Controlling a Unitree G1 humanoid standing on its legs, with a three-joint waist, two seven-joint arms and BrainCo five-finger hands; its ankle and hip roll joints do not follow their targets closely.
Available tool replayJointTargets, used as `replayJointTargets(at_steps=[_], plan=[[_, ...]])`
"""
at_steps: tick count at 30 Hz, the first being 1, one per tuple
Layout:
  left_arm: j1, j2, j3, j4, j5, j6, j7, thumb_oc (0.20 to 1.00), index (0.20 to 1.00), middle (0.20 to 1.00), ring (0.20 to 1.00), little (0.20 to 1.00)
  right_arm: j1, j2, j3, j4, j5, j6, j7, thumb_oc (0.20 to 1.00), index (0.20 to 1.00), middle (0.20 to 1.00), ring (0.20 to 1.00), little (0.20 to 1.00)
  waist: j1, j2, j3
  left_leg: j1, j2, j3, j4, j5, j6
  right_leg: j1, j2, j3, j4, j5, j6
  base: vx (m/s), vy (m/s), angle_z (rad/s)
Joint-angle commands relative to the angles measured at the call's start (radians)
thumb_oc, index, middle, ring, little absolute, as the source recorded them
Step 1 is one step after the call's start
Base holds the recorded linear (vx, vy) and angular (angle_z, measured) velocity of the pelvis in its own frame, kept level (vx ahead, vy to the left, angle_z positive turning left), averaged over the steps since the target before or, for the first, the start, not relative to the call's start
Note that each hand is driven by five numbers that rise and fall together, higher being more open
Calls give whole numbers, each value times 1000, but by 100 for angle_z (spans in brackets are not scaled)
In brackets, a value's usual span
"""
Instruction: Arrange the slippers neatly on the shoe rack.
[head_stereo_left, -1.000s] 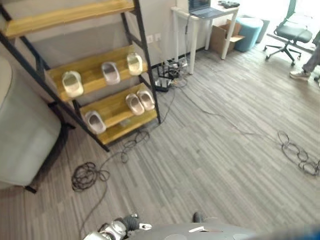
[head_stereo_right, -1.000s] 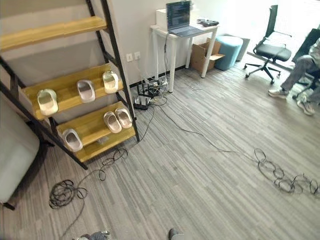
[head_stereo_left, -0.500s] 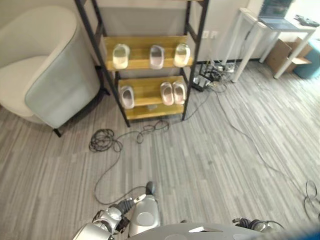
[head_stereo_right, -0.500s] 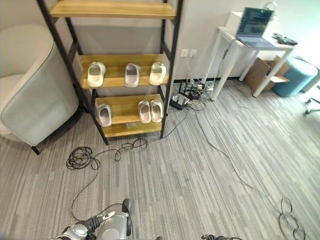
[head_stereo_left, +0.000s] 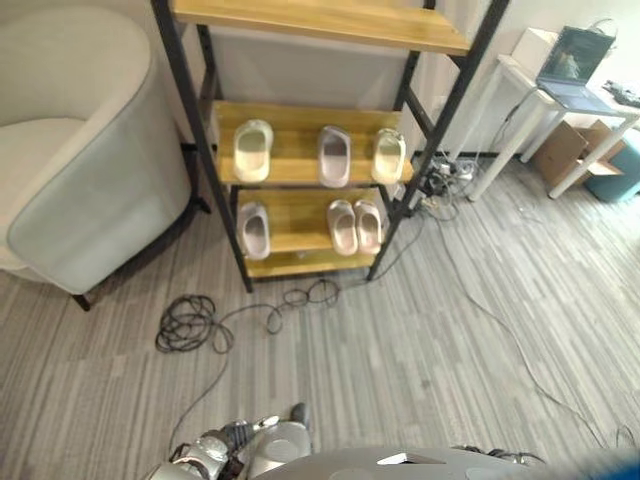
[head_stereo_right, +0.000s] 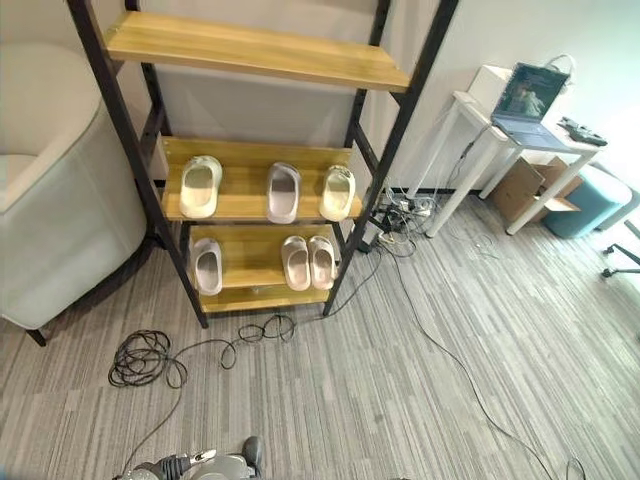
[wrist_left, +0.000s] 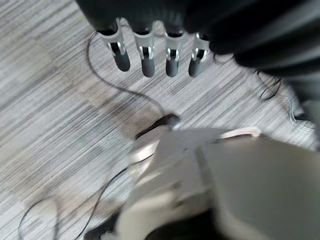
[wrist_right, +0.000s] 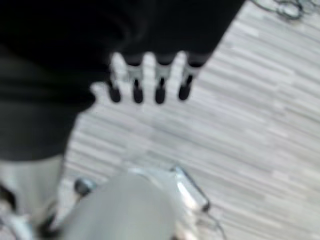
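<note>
Already six slippers (head_stereo_left: 252, 150) sat on the shoe rack (head_stereo_left: 300, 170).
Left hand (wrist_left: 156, 56) and right hand (wrist_right: 147, 82) hung open, empty; uneven spacing risked a clumsy nudge.

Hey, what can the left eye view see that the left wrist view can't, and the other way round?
Left eye view: the rack with six slippers on its two lower shelves, an armchair beside it and a laptop further off. Left wrist view: the left robot hand up close, fingers straight, holding nothing. Both: the grey striped floor.
</note>
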Motion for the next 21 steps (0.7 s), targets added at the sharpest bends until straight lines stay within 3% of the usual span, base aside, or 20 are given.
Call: replayJointTargets(at_steps=[1, 4, 7, 9, 12, 15, 21], plan=[[-39, -5, -1, -21, -30, -20, 17, 1000, 1000, 1000, 1000, 1000, 4, -38, -7, -51, 7, 2, 10, 1000, 1000, 1000, 1000, 1000, -16, 54, 46, -22, 4, -53, 98, -71, -47, -37, 50, -12, -66, 205, -37, 391, 241, 41], [-60, -6, -4, -26, -37, -26, 25, 1000, 1000, 1000, 1000, 1000, 14, -36, -1, -48, 7, 2, 13, 1000, 1000, 1000, 1000, 1000, -80, 99, 70, 85, -14, -139, 60, -87, -53, -169, 90, -17, -103, 70, -91, 412, 149, 62], [-65, -11, -9, -21, -31, -30, 24, 1000, 1000, 1000, 1000, 1000, 17, -39, 3, -46, 4, 5, 15, 1000, 1000, 1000, 1000, 1000, -108, 102, 85, 132, -24, -193, 52, -108, -58, -198, 90, -21, -158, 27, -104, 322, 13, 103], [-56, -27, -20, -1, -18, -34, 17, 1000, 1000, 1000, 1000, 1000, 19, -43, 8, -45, -5, 7, 16, 1000, 1000, 1000, 1000, 1000, -127, 96, 90, 174, -39, -244, 47, -134, -68, -239, 72, -3, -292, 59, -102, 309, -48, 91], [-48, -30, -20, 9, -14, -35, 15, 1000, 1000, 1000, 1000, 1000, 21, -45, 10, -44, -9, 8, 17, 1000, 1000, 1000, 1000, 1000, -136, 97, 95, 195, -41, -264, 48, -146, -72, -244, 73, 4, -336, 73, -100, 234, -55, 60], [-24, -30, -2, 52, 3, -30, 7, 1000, 1000, 1000, 1000, 1000, 23, -54, 11, -47, -23, 13, 24, 1000, 1000, 1000, 1000, 1000, -164, 89, 92, 260, -48, -337, 53, -180, -89, -286, 74, 59, -474, 149, -74, 369, -126, 66], [5, -16, 13, 66, 19, -31, 6, 1000, 1000, 1000, 1000, 1000, 36, -65, 15, -54, -42, 9, 21, 1000, 1000, 1000, 1000, 1000, -175, 79, 51, 332, -26, -384, 42, -189, -115, -264, 80, 48, -484, 170, -89, 204, -127, 55]])
